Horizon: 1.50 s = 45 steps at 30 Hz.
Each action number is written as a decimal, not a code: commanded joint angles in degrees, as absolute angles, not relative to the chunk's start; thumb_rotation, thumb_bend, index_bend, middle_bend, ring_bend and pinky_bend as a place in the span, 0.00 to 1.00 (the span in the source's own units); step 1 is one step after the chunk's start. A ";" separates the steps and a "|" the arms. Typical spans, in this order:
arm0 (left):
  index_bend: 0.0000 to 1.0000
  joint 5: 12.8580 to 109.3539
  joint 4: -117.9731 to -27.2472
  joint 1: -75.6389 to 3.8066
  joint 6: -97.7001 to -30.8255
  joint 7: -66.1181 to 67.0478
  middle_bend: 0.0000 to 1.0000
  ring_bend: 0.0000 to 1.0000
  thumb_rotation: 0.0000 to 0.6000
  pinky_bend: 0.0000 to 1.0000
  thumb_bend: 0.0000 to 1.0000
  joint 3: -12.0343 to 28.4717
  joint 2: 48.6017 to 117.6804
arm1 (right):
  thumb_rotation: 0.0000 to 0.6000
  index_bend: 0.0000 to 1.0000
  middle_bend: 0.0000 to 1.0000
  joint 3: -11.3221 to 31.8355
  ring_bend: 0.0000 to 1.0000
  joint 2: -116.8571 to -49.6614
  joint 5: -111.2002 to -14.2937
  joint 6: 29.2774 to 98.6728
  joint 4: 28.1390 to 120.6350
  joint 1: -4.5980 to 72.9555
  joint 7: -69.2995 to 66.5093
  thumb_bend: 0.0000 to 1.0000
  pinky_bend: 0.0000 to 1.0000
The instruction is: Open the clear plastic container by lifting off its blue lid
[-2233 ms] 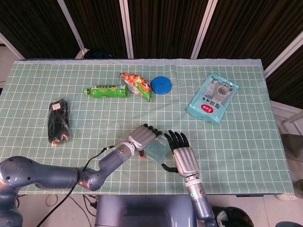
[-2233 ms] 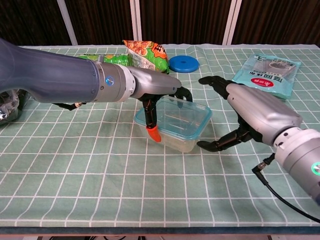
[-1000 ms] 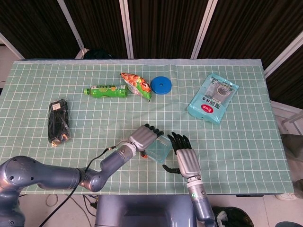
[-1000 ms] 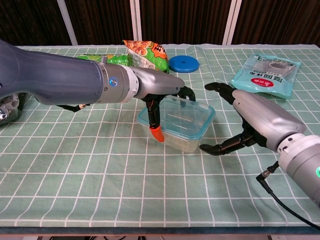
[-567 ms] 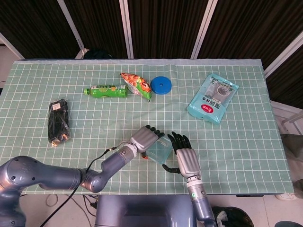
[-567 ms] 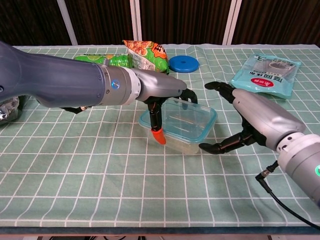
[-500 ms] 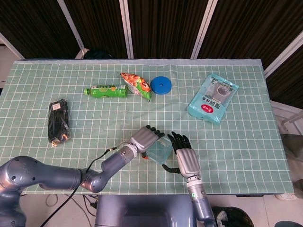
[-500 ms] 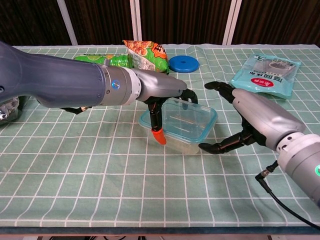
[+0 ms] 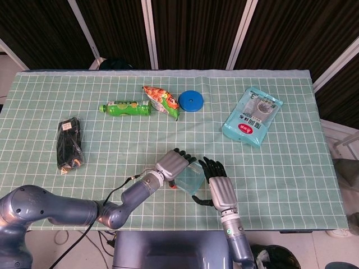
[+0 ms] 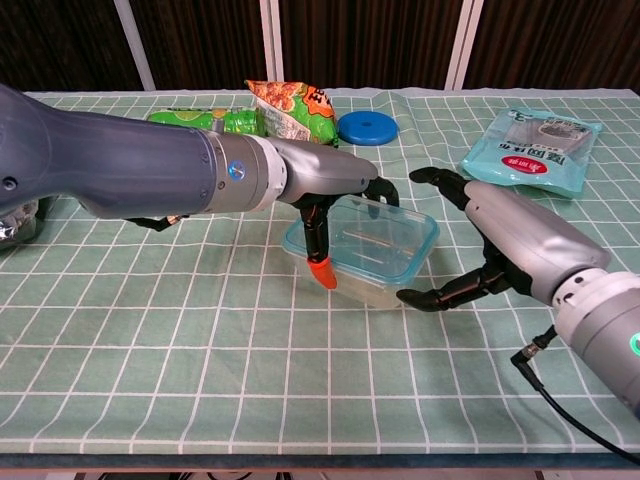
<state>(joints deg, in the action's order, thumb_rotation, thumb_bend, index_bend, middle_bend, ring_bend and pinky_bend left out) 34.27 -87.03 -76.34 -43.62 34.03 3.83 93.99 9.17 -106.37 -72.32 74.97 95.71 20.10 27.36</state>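
Observation:
The clear plastic container [image 10: 372, 262] sits near the table's front edge, between my two hands, and its blue-rimmed lid [image 10: 424, 245] is still seated on it. My left hand [image 10: 325, 185] grips the container's left end. Its fingers hook over the far rim, and the orange-tipped thumb presses the near side. My right hand [image 10: 505, 240] is spread around the right end, with the thumb low by the front corner and nothing held. From the head view, the container [image 9: 189, 178] lies between the left hand [image 9: 173, 162] and the right hand [image 9: 219, 188].
At the back lie a green bottle [image 9: 126, 108], a snack bag [image 9: 161, 101] and a blue disc [image 9: 190, 101]. A light blue pouch [image 9: 252, 116] is at the back right. A black bundle [image 9: 72, 143] lies at the left. A cable [image 10: 565, 405] trails from my right wrist.
My left hand has slid the container a little to the right, toward my right hand. The right hand has barely moved and stays spread. The lid is still on.

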 commanded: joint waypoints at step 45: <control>0.23 34.69 -88.34 -77.40 -39.00 31.63 0.26 0.27 1.00 0.41 0.09 3.01 90.70 | 1.00 0.00 0.00 9.11 0.00 -109.88 -78.73 77.07 86.76 20.89 13.98 0.28 0.00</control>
<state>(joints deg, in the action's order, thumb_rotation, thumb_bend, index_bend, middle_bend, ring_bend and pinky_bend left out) 34.67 -88.33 -77.38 -38.96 31.63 3.04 90.72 9.01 -109.74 -78.49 76.95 87.07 20.79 14.21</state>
